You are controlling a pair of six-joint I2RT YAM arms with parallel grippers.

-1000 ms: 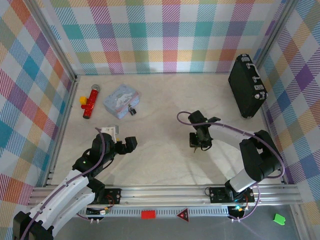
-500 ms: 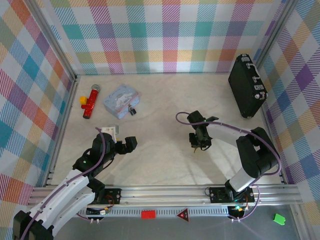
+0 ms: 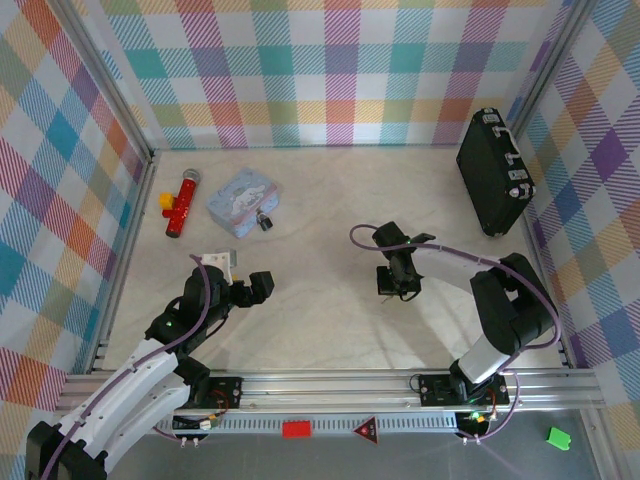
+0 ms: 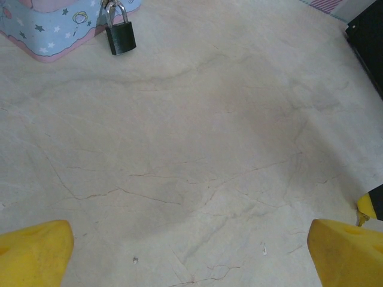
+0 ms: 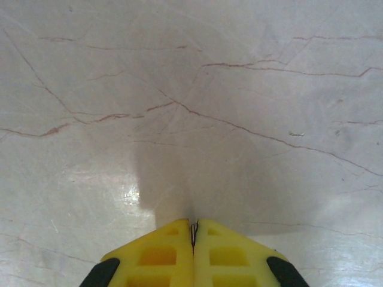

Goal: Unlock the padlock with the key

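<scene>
One padlock [image 4: 121,36] (beside one tin [image 4: 54,37]); two left fingers [image 4: 36,251] spread, two right fingers [image 5: 161,254] pressed together.

Rising from the aluminium rail [image 3: 330,385], the left arm [image 3: 140,375] is wearing white shells with black joints and the right arm [image 3: 515,315] the same. Purple cables [image 3: 470,262] are trailing along both. The right gripper [image 5: 192,224] is showing yellow fingers [image 5: 157,257] with square hollows.
</scene>
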